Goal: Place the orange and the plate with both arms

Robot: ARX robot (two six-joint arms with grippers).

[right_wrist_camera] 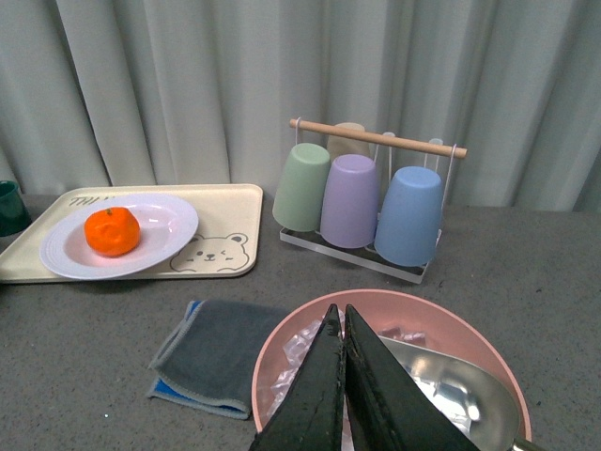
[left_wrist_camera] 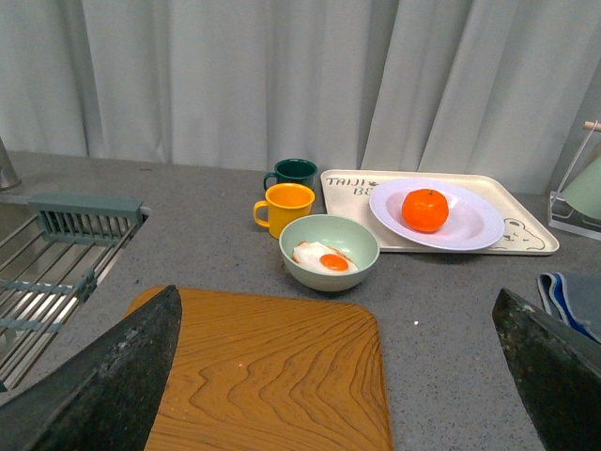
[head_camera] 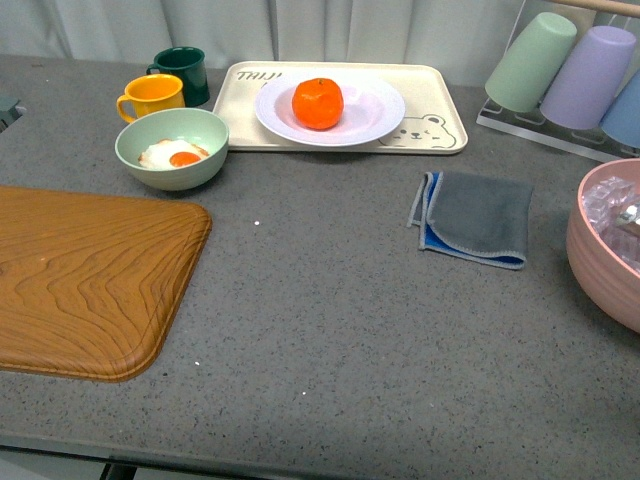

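1. Orange (head_camera: 317, 103) rests on plate (head_camera: 330, 110), on the bear tray (head_camera: 435, 100) at the far side.
2. Green bowl (head_camera: 172, 148) and wooden board (head_camera: 90, 275) lie left; grey cloth (head_camera: 474, 218) right.
3. Left gripper (left_wrist_camera: 338, 376): jaws wide, well apart from the orange.
4. Right gripper (right_wrist_camera: 340, 376): jaws closed, empty, above the pink bowl (right_wrist_camera: 310, 329).

Pale grey curtains (left_wrist_camera: 235, 85) hang behind a speckled grey countertop (head_camera: 330, 330).

- The front view looked down on the counter (head_camera: 330, 330) from close above.
- Both wrist views sat lower and farther back, facing the curtain (left_wrist_camera: 282, 75).
- All three shared the bear tray (head_camera: 430, 95).
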